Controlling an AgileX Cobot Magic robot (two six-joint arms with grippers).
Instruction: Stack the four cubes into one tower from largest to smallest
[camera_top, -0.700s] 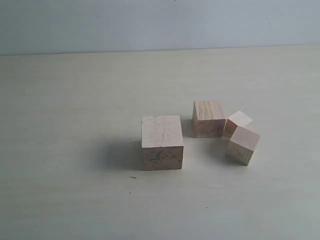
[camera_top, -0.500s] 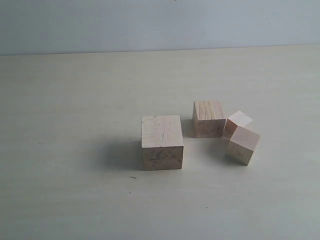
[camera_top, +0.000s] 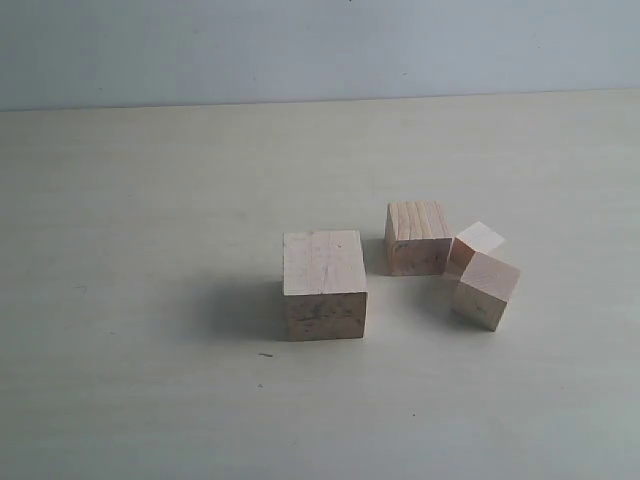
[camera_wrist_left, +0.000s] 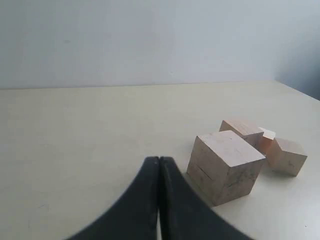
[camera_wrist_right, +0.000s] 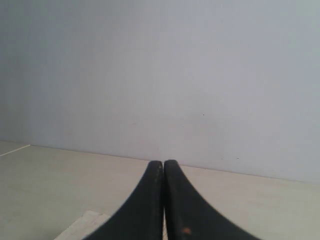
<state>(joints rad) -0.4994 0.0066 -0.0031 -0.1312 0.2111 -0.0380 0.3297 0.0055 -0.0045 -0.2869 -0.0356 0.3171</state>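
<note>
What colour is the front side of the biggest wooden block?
Pale wood with dark mottled blotches on the largest cube; the exterior view shows it best.

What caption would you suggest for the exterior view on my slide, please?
Before stacking: the largest cube stands alone on the table, the three smaller cubes clustered beside it.

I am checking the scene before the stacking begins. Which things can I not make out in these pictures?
1. Exterior view: neither arm shows; both lie outside the frame.
2. Left wrist view: the smallest cube is mostly hidden behind the third cube.
3. Right wrist view: a pale corner is cut off by the bottom edge beside the right hand; what it is cannot be told.
</note>
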